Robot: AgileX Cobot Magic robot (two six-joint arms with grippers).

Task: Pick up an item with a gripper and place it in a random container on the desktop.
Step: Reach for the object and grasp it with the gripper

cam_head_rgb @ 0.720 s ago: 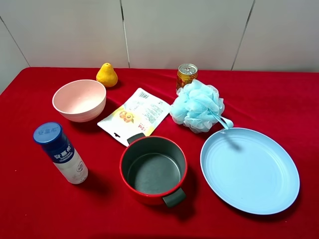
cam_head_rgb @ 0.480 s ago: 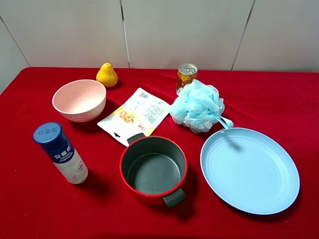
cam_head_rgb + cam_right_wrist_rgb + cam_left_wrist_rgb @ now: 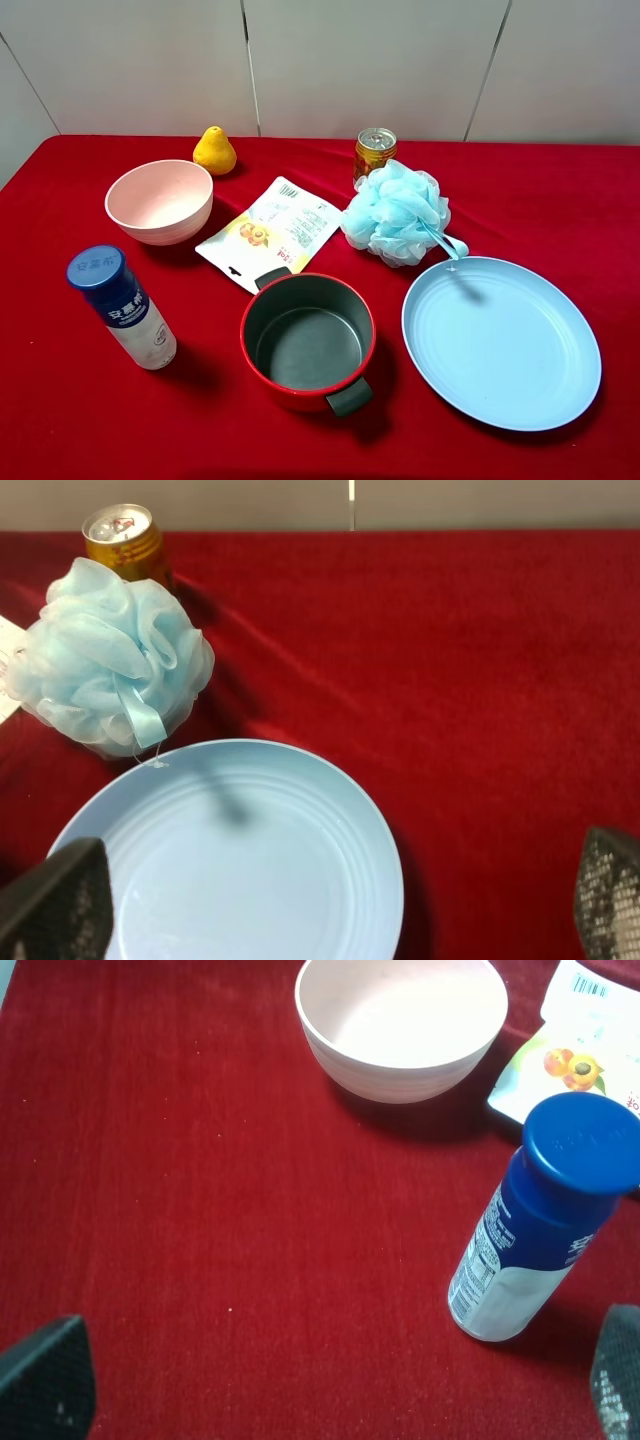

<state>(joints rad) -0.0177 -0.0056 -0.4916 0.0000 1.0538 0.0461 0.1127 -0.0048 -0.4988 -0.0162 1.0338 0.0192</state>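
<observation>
The light blue bath pouf [image 3: 395, 212] lies on the red cloth [image 3: 560, 210] behind the blue plate, its ribbon loop trailing onto the plate's rim. It also shows in the right wrist view [image 3: 108, 657]. The red pot [image 3: 308, 340] with a dark grey inside stands empty at the front middle. Neither arm shows in the high view. My left gripper [image 3: 335, 1385] is open, its fingertips [image 3: 48, 1378] wide apart above bare cloth. My right gripper [image 3: 330, 900] is open, its fingertips [image 3: 60, 900] wide apart above the plate.
A pink bowl [image 3: 160, 201], a blue-capped bottle [image 3: 121, 306], a white snack pouch [image 3: 270, 232], a yellow pear [image 3: 214, 151], a gold can [image 3: 375, 155] and a flat blue plate [image 3: 500, 342] stand on the cloth. White wall panels rise behind.
</observation>
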